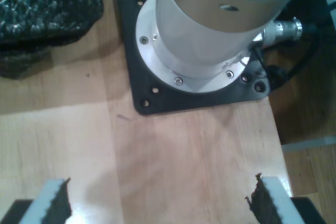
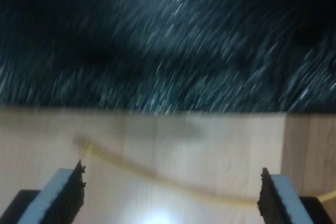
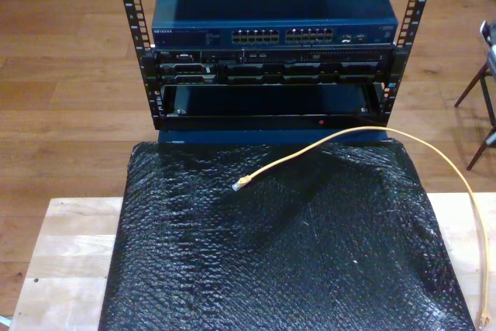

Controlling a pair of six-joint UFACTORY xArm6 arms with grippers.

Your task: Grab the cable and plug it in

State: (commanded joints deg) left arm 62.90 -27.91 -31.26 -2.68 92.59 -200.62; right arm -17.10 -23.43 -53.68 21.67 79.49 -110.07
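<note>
In the exterior view the cable (image 3: pixel 364 133) is a thin yellow-orange line with a small clear plug (image 3: pixel 241 184) at its tip. The plug lies on the black crinkled mat (image 3: pixel 287 253), just left of the frame's centre. From there the cable arcs up toward the rack (image 3: pixel 271 75), swings across to the right and runs down the right edge of the frame, off the mat and over the pale wooden table (image 3: pixel 70 269). The rack is black perforated metal; a dark blue switch (image 3: pixel 271 13) with two rows of ports sits on top of it.

My first gripper (image 1: pixel 160 200) is spread wide, with nothing between the jaws. Its grey fingers (image 1: pixel 50 203) carry black ridged pads and are cut off at the lower edge of the frame. Beyond them stands a round silver arm base (image 1: pixel 210 30) bolted to a black square plate (image 1: pixel 152 100) on the light wood, with a corner of the mat at upper left.

My second gripper (image 2: pixel 173 198) is also spread apart, empty. This picture is blurred: the mat (image 2: pixel 168 40) fills the upper half as streaked glitter, and a stretch of cable (image 2: pixel 157 176) crosses the wood between the two fingers, its end too smeared to make out
</note>
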